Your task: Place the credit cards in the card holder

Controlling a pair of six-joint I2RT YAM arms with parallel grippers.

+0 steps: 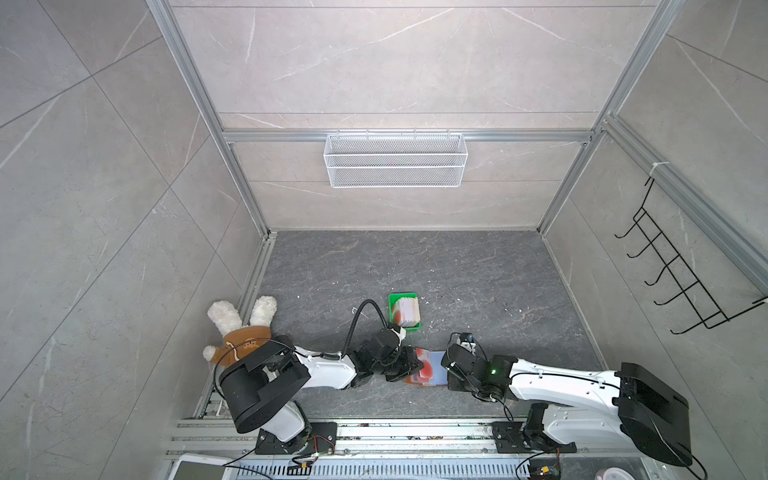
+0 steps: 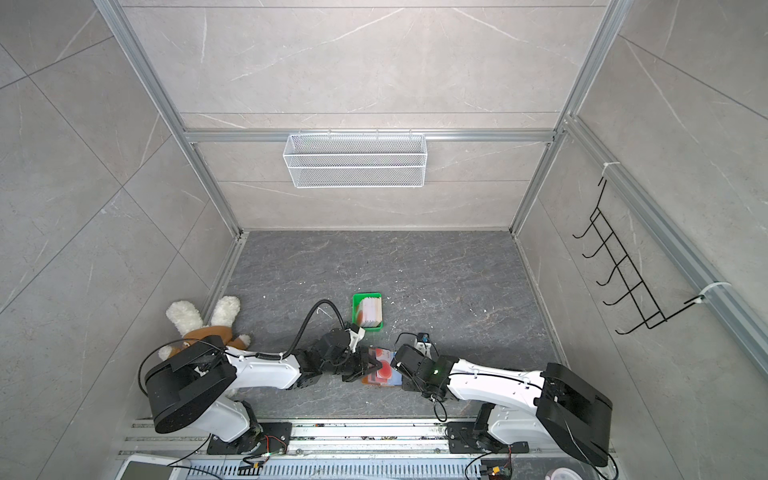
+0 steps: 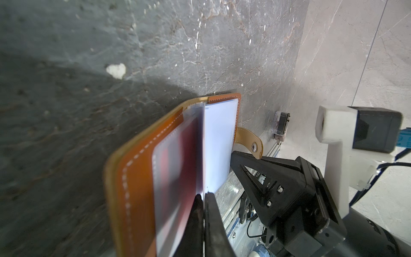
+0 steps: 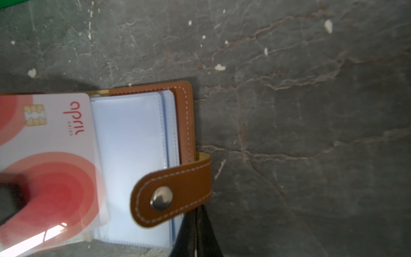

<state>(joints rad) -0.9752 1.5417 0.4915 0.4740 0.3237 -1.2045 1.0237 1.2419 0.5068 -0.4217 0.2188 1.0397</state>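
Note:
The tan leather card holder (image 1: pixel 437 362) (image 4: pixel 184 115) lies open on the dark table between my two grippers, its bluish clear sleeves (image 4: pixel 131 144) facing up. My left gripper (image 3: pixel 203 195) (image 1: pixel 419 366) is shut on one whitish-pink credit card (image 4: pixel 55 133) with red round blots, held on edge over the holder's left half. My right gripper (image 4: pixel 195 214) (image 1: pixel 446 366) is shut, with its tips at the holder's right edge under the snap strap (image 4: pixel 173 195). More credit cards (image 1: pixel 408 311) stand in the green tray (image 1: pixel 395 300) behind.
A plush rabbit (image 1: pixel 243 328) lies at the left edge of the table, behind my left arm. A white wire basket (image 1: pixel 395 160) hangs on the back wall and a black hook rack (image 1: pixel 673 270) on the right wall. Aluminium rails run along the front.

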